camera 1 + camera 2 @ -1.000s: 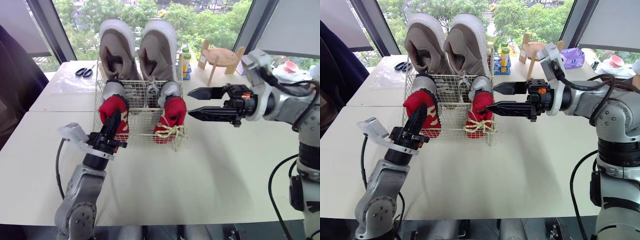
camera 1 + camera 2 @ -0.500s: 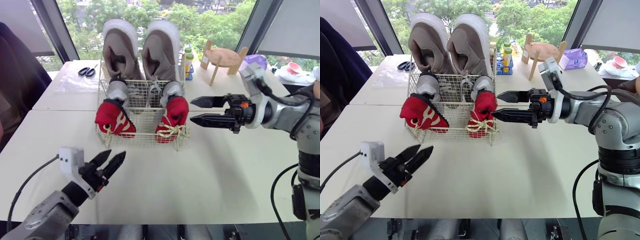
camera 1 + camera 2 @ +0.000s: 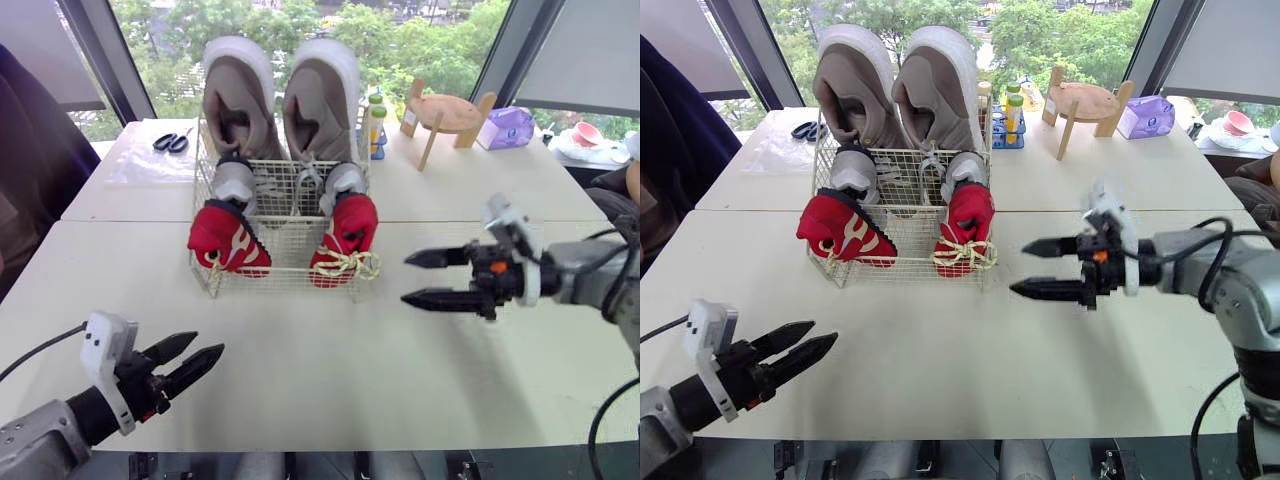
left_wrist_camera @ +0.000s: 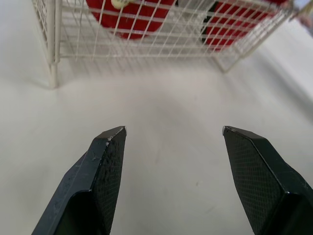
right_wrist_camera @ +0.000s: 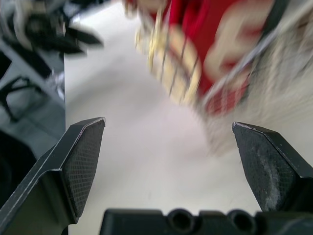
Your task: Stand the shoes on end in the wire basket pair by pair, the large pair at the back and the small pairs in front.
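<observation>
The wire basket (image 3: 205, 272) stands at mid-table. Two large taupe shoes (image 3: 236, 100) (image 3: 320, 95) stand on end at its back. A small grey pair (image 3: 233, 182) (image 3: 341, 180) sits in front of them. Foremost is a red pair: the left red shoe (image 3: 228, 240) leans out to the left, and the right red shoe (image 3: 346, 232) is upright with laces over the rim. My left gripper (image 3: 185, 357) is open near the table's front left, apart from the basket. My right gripper (image 3: 420, 278) is open to the right of the basket, holding nothing.
Scissors (image 3: 167, 142) and a plastic sheet (image 3: 150, 165) lie at the back left. Small bottles (image 3: 373, 120), a wooden stool (image 3: 442, 115) and a purple pack (image 3: 508, 128) stand at the back right. A dark chair back (image 3: 30, 170) is at the left edge.
My left gripper left the left red shoe and drew back toward the table's front edge, open. That shoe now leans left. My right gripper pulled away from the basket, rightward and nearer.
</observation>
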Available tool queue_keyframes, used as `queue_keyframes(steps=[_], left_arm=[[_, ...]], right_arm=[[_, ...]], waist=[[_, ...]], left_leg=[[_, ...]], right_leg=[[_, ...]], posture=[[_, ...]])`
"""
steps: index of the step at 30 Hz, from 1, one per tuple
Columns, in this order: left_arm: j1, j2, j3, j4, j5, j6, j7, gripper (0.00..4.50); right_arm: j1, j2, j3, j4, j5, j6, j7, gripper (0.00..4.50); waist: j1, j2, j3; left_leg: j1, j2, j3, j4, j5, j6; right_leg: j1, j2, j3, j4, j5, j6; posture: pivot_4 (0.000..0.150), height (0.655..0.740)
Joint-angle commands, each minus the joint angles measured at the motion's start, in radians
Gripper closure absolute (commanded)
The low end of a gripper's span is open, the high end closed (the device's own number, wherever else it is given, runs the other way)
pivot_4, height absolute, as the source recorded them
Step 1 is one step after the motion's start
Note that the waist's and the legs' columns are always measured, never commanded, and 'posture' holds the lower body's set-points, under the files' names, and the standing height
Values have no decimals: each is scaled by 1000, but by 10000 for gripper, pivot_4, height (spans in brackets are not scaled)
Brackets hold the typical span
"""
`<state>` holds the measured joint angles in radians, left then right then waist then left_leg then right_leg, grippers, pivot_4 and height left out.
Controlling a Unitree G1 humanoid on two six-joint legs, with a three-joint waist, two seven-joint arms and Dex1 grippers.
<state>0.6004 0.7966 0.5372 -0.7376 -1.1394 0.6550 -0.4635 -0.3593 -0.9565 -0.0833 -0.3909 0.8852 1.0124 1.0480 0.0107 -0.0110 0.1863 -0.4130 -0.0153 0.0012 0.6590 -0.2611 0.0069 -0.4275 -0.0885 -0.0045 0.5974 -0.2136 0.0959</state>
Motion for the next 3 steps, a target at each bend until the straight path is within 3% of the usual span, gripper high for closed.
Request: queue_keyframes(steps=[1, 3], left_arm=[[-17, 7, -3, 5, 31, 0, -54, 12853], [-32, 7, -11, 17, 42, 9, -65, 12853]], right_arm=[[73, 2, 47, -60, -49, -37, -14, 0], [117, 10, 69, -67, -72, -53, -24, 0]], waist=[[1, 0, 0], [1, 0, 0]], left_leg=[[-1, 0, 0, 0, 0, 0], [-3, 0, 0, 0, 0, 0]], right_leg=[[-1, 0, 0, 0, 0, 0], [-2, -1, 0, 0, 0, 0]], posture=[[1500, 7400], [1500, 7400]])
